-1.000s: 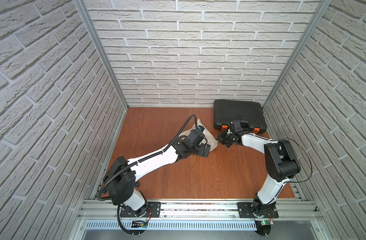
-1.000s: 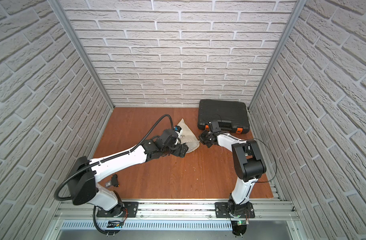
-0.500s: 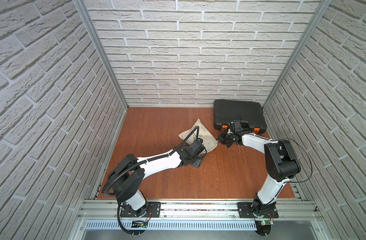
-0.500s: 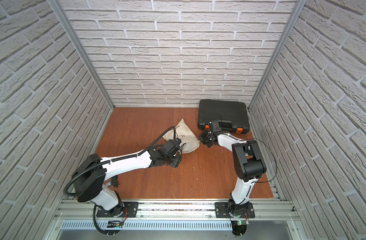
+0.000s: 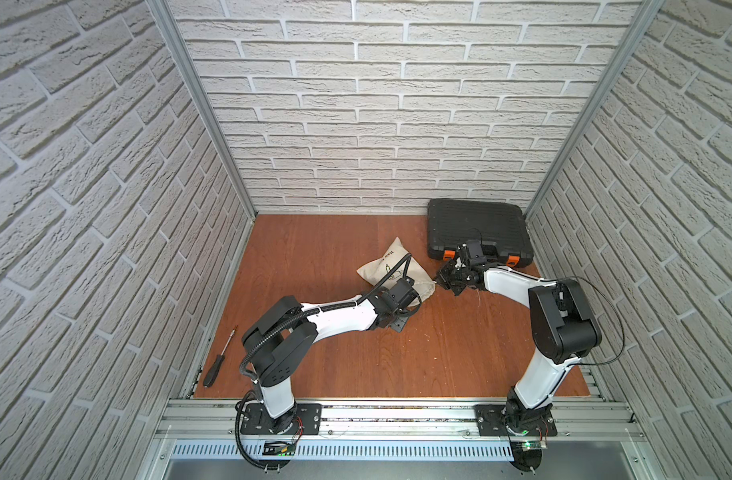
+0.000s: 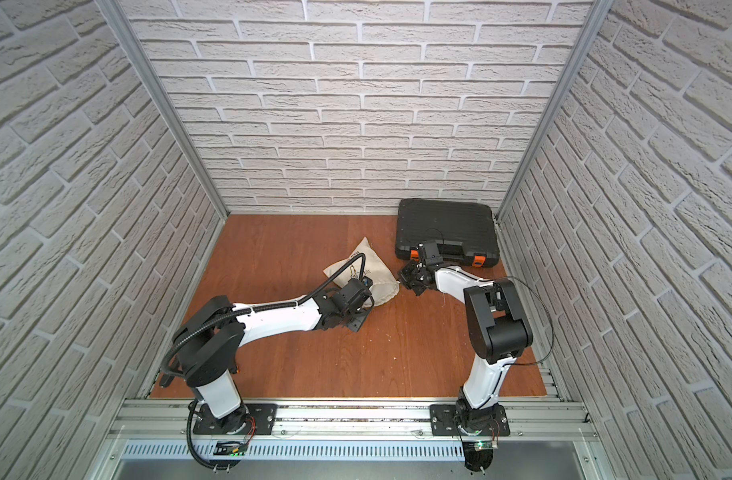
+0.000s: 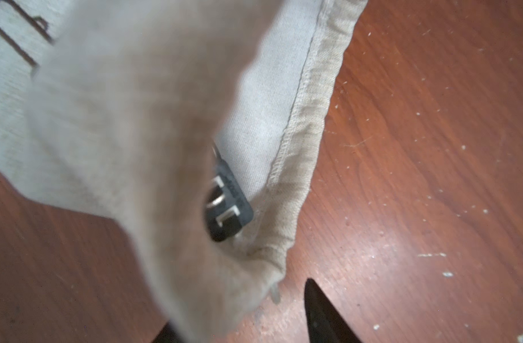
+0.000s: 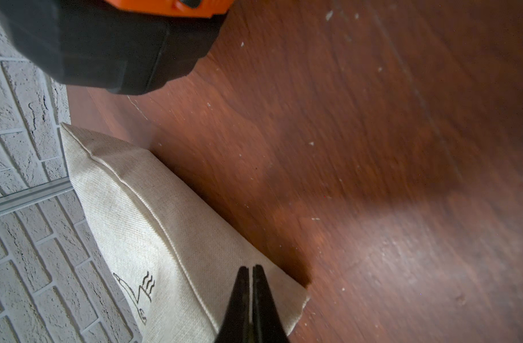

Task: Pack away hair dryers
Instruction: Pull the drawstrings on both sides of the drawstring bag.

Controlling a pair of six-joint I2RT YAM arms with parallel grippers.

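Observation:
A beige cloth bag (image 5: 391, 266) (image 6: 374, 270) lies mid-table. The hair dryer's body is hidden inside it. Only its black plug (image 7: 227, 205) shows in the bag's mouth, seen from the left wrist. My left gripper (image 5: 414, 301) (image 7: 239, 308) sits at the near end of the bag, open, with the mouth's hem hanging between its fingers. One finger (image 7: 322, 314) stands clear of the cloth and the other is behind it. My right gripper (image 5: 441, 282) (image 8: 250, 268) is shut, tips together over the bag's right corner (image 8: 284, 303).
A closed black tool case (image 5: 476, 226) (image 6: 445, 224) with orange latches stands at the back right, just behind my right gripper. A screwdriver (image 5: 216, 361) lies by the front left edge of the wooden floor. Brick walls close in three sides.
My left arm has drawn back from over the bag to its near end and lowered, and its jaws have narrowed. More of the bag now shows. The right arm has not moved.

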